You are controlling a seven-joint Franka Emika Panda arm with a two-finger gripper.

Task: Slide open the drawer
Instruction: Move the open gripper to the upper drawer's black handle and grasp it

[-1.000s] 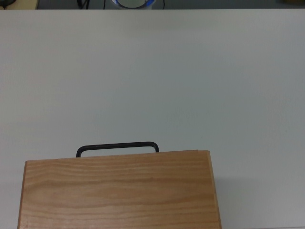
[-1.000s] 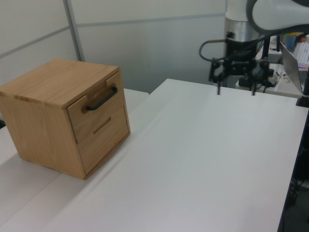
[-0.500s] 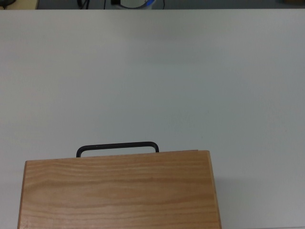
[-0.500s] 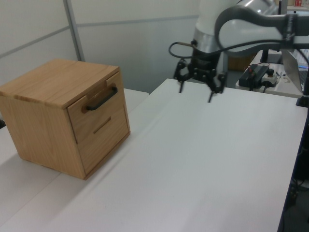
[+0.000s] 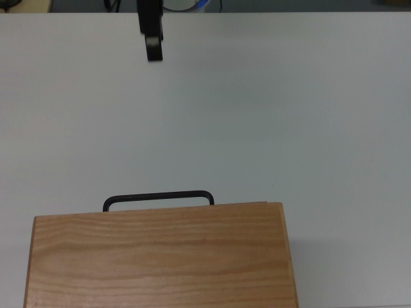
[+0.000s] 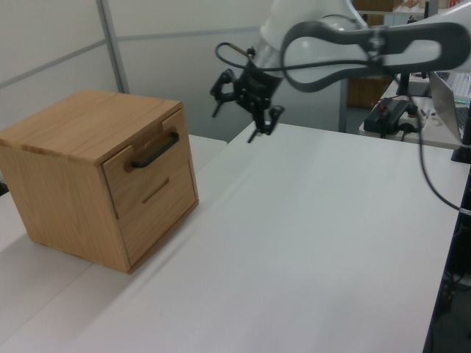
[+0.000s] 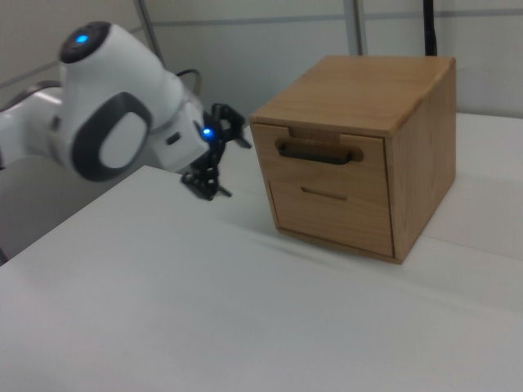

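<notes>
Hovering above the white counter (image 6: pixel 309 220) with fingers spread and empty, the claw (image 6: pixel 237 110) hung well apart from the drawer (image 6: pixel 147 173), which sat shut in the wooden cabinet (image 6: pixel 66 184) at the left view's left. Its black bar handle (image 6: pixel 155 150) ran horizontally across the front panel facing the claw, so the reach probably had to travel toward the left view's left.

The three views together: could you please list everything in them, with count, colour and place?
cabinet: one, light wood, on the table at the left view's left.
drawer: one, light wood, upper front of the cabinet, shut.
handle: one, black bar, on the drawer's front.
lower panel: one, light wood, below the drawer, with a thin slot.
table: one, white, under the cabinet.
wall panels: pale grey, behind the table.
clutter: mixed colours, at the left view's far right; items unclear.
arm: one, white and grey, coming from the left view's right.
gripper: one, black, open, in the air, apart from the handle.
</notes>
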